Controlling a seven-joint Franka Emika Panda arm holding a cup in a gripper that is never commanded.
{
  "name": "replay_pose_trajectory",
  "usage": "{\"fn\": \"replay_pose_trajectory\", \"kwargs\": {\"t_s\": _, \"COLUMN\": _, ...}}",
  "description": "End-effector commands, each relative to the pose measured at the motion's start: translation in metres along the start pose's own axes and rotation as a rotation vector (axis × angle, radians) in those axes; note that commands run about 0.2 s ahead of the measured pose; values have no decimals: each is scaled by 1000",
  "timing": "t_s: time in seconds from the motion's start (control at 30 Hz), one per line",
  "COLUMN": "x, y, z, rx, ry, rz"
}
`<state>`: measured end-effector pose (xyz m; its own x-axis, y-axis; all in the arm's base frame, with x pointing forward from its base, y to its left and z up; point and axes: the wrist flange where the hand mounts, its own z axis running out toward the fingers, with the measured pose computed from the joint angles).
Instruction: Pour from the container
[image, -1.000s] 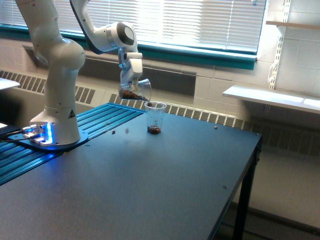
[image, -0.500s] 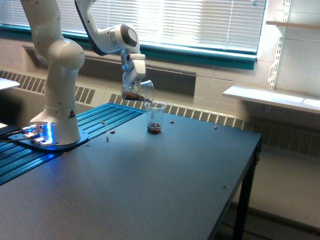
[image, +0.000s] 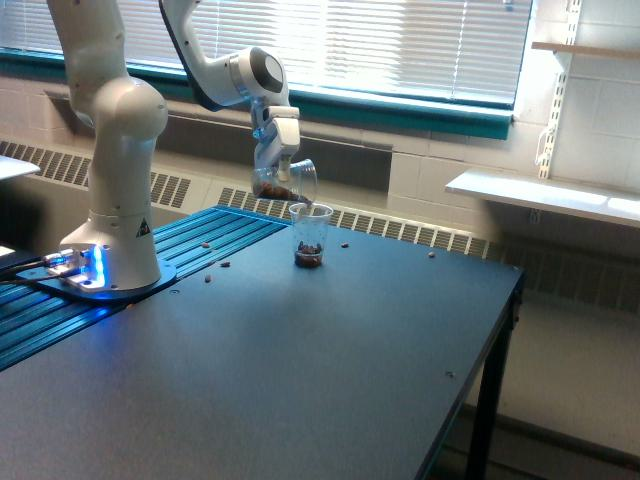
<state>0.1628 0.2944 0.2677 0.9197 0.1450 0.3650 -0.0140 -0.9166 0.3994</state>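
The glossy white robot arm (image: 120, 130) had fat rounded segments, a dark grey disc capping one joint, a small yellow-and-black warning triangle low on its trunk (lettering unreadable), and a blue-lit base.

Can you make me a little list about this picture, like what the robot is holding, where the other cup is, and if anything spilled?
robot: one white arm, its gripper shut on the container
container: clear rounded cup with brown granules, tipped on its side, mouth toward the small cup
small cup: clear plastic cup, standing upright on the table, just below the container's mouth
inside small cup: a little pile of brown granules at the bottom
table: dark top
spilled: a few stray granules lie on the table around the small cup
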Motion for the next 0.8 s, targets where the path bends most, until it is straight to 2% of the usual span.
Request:
{"fn": "replay_pose_trajectory", "kwargs": {"t_s": 0.03, "x": 10, "y": -4, "z": -3, "rx": -22, "ry": 17, "rz": -29}}
{"fn": "replay_pose_trajectory", "kwargs": {"t_s": 0.33, "x": 17, "y": -8, "z": -3, "rx": -47, "ry": 36, "rz": -60}}
{"fn": "replay_pose_trajectory", "kwargs": {"t_s": 0.8, "x": 22, "y": -3, "z": 0, "rx": -83, "ry": 32, "rz": -91}}
